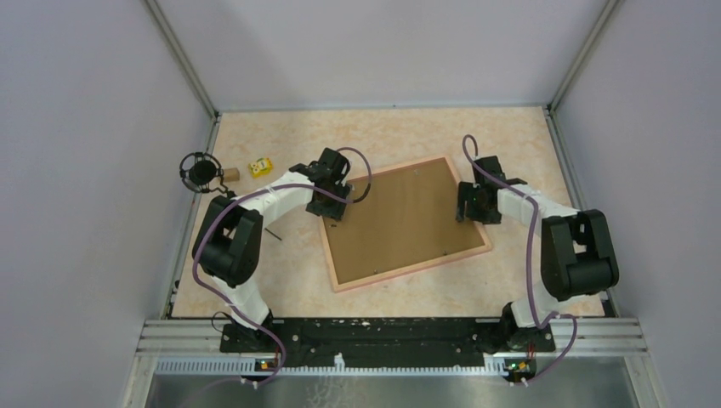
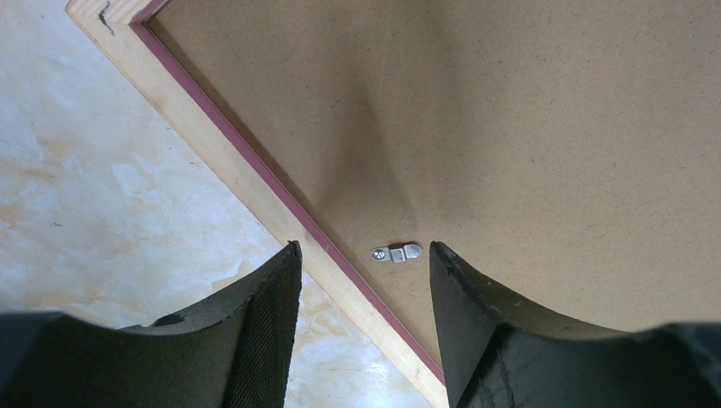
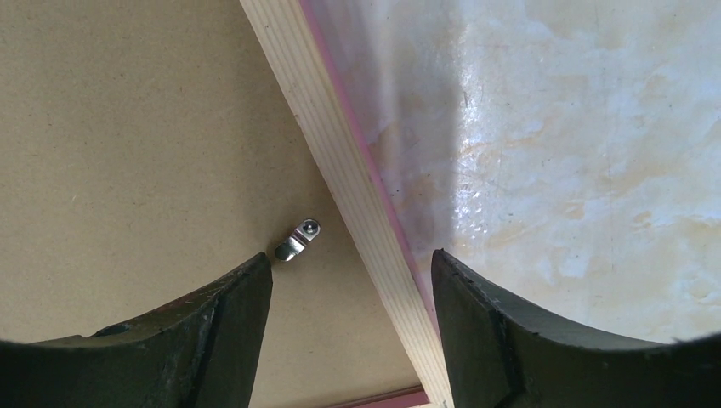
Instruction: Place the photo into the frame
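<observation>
The salmon-pink frame (image 1: 410, 269) lies face down in the middle of the table with the brown backing board (image 1: 400, 217) set inside it. The photo is out of view. My left gripper (image 1: 332, 211) is open over the frame's left rail (image 2: 255, 200), with one finger over the table and one over the board (image 2: 527, 127), near a small metal clip (image 2: 395, 252). My right gripper (image 1: 469, 212) is open astride the right rail (image 3: 340, 170). A second metal clip (image 3: 298, 240) sits on the board (image 3: 127, 127) by its left finger. Neither gripper holds anything.
A black round object (image 1: 201, 172), a small brown cylinder (image 1: 230, 174) and a yellow block (image 1: 260, 167) sit at the back left. A thin dark item (image 1: 274, 231) lies left of the frame. Walls enclose the table on three sides.
</observation>
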`<state>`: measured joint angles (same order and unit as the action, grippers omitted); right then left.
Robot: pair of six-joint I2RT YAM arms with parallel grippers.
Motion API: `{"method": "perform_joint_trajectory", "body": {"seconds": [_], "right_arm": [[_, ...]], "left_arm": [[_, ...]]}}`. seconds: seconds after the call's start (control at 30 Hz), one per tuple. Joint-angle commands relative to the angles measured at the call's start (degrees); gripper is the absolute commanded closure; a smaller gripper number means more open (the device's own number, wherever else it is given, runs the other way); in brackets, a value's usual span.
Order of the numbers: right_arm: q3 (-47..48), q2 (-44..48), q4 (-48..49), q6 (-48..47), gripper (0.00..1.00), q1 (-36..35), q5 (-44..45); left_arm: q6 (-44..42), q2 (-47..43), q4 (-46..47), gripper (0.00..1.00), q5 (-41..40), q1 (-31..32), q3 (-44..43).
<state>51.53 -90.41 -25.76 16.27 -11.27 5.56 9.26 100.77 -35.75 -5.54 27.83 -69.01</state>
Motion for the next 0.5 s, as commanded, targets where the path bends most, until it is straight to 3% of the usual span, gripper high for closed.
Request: {"method": "perform_joint_trajectory", "body": {"seconds": [0.0, 0.47], "right_arm": [[1.6, -2.2, 0.8, 0.7, 0.32, -0.8, 3.4], [2.5, -3.1, -1.8, -1.1, 0.46, -1.1, 3.4]], "left_arm": [[-0.5, -1.1, 0.9, 0.38, 0.6, -0.2, -0.6], [-0.5, -0.9, 1.1, 0.38, 0.8, -0.3, -0.7]]}}
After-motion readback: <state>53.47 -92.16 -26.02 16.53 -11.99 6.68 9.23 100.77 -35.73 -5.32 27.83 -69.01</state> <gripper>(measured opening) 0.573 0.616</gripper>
